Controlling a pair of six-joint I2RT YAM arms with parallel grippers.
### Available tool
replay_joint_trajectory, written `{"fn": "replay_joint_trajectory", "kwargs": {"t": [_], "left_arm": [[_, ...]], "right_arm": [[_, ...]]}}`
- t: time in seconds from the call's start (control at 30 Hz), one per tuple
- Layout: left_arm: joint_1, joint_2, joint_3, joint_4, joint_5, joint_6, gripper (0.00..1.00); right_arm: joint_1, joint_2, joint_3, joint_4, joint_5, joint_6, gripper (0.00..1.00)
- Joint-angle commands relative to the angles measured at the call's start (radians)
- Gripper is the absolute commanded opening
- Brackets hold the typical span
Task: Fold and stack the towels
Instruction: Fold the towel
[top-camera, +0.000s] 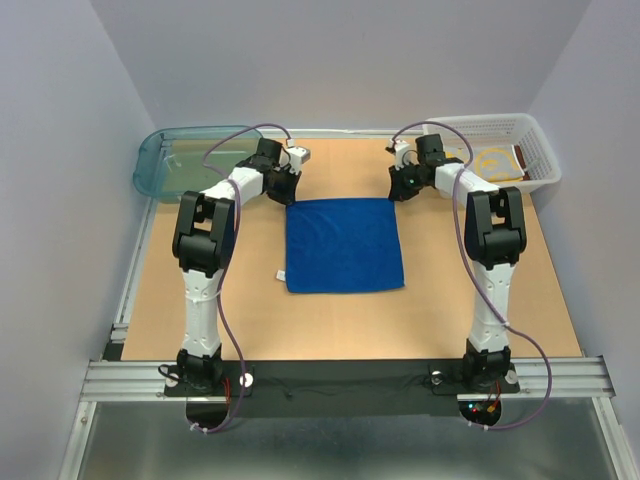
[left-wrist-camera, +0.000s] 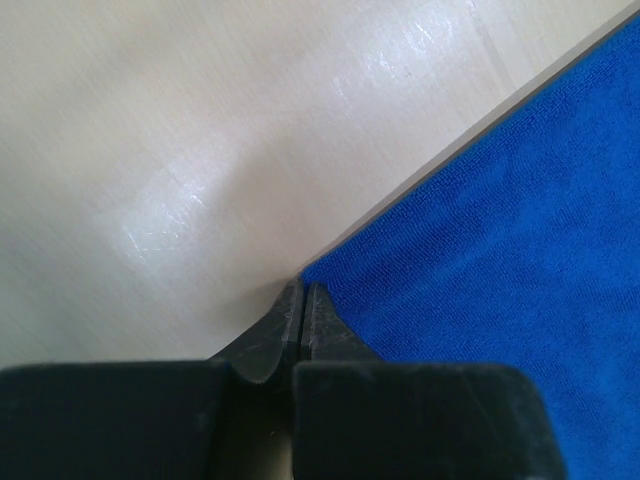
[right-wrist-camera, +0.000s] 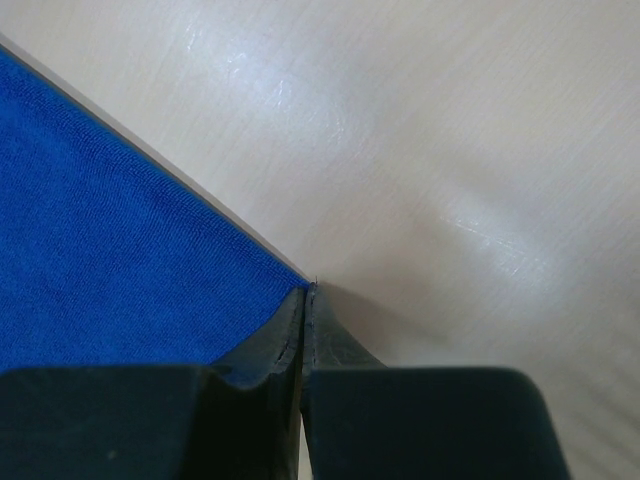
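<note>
Blue towel (top-camera: 344, 245): it lies flat and open in the middle of the table (top-camera: 250, 320), between my two arms; its near edge faces my bases.
Small white tag (top-camera: 281, 274): it sticks out at the near left corner of the blue towel.
My left gripper (left-wrist-camera: 302, 295): it is at the far left corner of the blue towel. The two fingers are pressed together with no gap, and the tip of the cloth corner sits right between them, so I have this corner pinched. The cloth is flat on the wood.
My right gripper (right-wrist-camera: 306, 295): it is at the far right corner of the same towel. The fingers are fully closed, and the blue corner ends exactly where they meet. I hold this corner too, low on the table.
Yellow towel (top-camera: 490, 160): it lies inside the white basket (top-camera: 545, 150), at the far right corner of the table.
Rust-brown towel (top-camera: 518, 160): it is in the same basket, just beside the yellow one on its right; only a small part shows.
Teal tub (top-camera: 180, 160): it stands at the far left corner, well apart from the blue towel.
</note>
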Motion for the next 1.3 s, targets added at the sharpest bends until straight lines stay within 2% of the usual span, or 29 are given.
{"fn": "replay_joint_trajectory", "kwargs": {"t": [0.0, 0.3, 0.67, 0.97, 1.27], "left_arm": [[0.026, -0.071, 0.01, -0.022, -0.027, 0.034, 0.0], [0.024, -0.166, -0.079, 0.045, 0.005, 0.043, 0.0], [0.024, -0.324, -0.228, 0.102, 0.021, 0.019, 0.0], [0.008, -0.483, -0.378, 0.136, 0.064, -0.047, 0.0], [-0.041, -0.641, -0.588, 0.16, 0.059, -0.184, 0.0]], "right_arm": [[0.004, -0.025, 0.064, -0.057, 0.051, 0.008, 0.01], [0.006, -0.095, 0.038, -0.019, 0.053, 0.066, 0.0], [0.006, -0.232, -0.102, 0.024, 0.041, 0.112, 0.0], [0.011, -0.396, -0.251, 0.041, 0.015, 0.18, 0.0], [0.026, -0.54, -0.436, 0.041, 0.012, 0.304, 0.01]]}}
